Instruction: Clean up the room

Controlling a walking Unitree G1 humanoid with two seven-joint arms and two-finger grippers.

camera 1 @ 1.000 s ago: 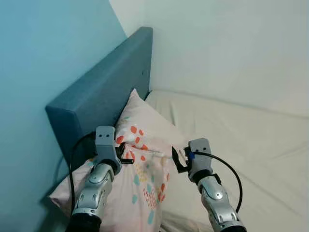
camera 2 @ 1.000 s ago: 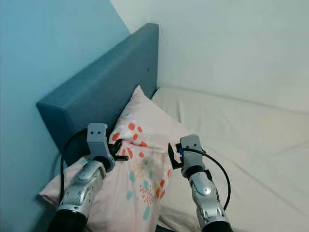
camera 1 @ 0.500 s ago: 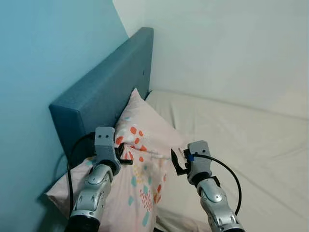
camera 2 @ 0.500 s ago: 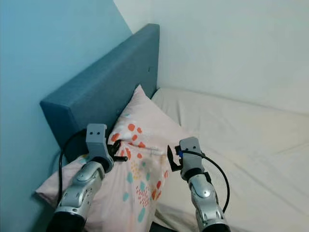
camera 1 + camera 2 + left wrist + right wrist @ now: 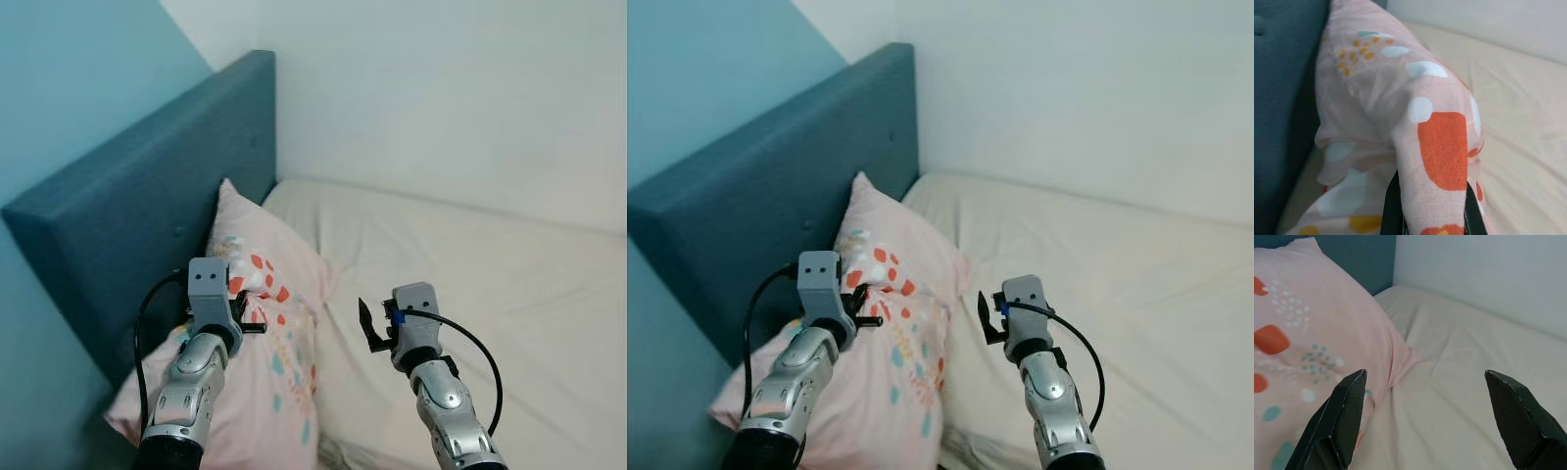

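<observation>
A pink pillow (image 5: 279, 362) with orange, teal and yellow spots lies at the head of the bed, leaning on the blue headboard (image 5: 137, 206). My left gripper (image 5: 250, 318) is shut on a raised fold of the pillow (image 5: 1442, 147), and the fold stands up between its black fingers (image 5: 1393, 210). My right gripper (image 5: 370, 328) hovers open over the cream sheet, just right of the pillow's edge and not touching it. Its fingers (image 5: 1339, 421) are spread wide with nothing between them.
The cream mattress sheet (image 5: 490, 264) stretches away to the right and back. A white wall (image 5: 441, 98) runs along the far side of the bed, and a teal wall (image 5: 69, 69) stands behind the headboard.
The view has swung, shifting the headboard left. The right gripper, earlier at the pillow's right edge, now stands apart from it. The pillow lies about where it did, still held by the left gripper.
</observation>
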